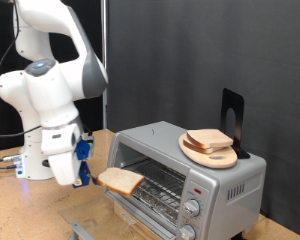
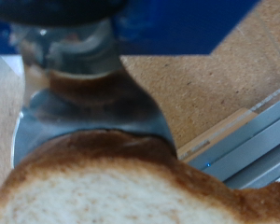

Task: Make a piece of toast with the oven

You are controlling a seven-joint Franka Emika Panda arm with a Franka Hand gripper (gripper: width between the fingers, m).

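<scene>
— Fingers (image 2: 47, 140) first: what are they doing?

— Closed on a metal utensil that carries the toast (image 1: 121, 180). In the wrist view the utensil's broad metal end lies under the browned crust of the toast (image 2: 131, 187), which fills the near part of that picture. Only as far apart as the part they hold is thick; the utensil's tip is hidden under the bread.

— And where is the toast in the exterior view?

— Held in the air, slightly tilted, at the mouth of the oven (image 1: 185, 170). Its far edge reaches the open front, over the dropped glass door (image 1: 140, 205). I cannot tell whether it touches the wire rack (image 1: 162, 180).

— The gripper itself?

— The gripper (image 1: 88, 175) sits at nine o'clock from the toast, just beside it, with blue parts on its body. The white arm (image 1: 50, 90) rises from it toward twelve o'clock and fills the exterior view's left.

— How does the oven stand?

— Door open, hanging down at the front. Two round knobs (image 1: 193, 208) sit on the panel at about four o'clock from the toast, with a small red mark (image 1: 197, 188) above them.

— Anything on top?

— A round wooden plate (image 1: 210, 152) with a stack of slices (image 1: 209, 140), at about two o'clock from the held toast and well apart from it. A black stand (image 1: 232, 118) rises just behind the plate.

— Underneath?

— A brown board table (image 1: 30, 205), seen also in the wrist view as speckled board (image 2: 205, 84) with a metal rail (image 2: 257, 140) crossing it.
</scene>
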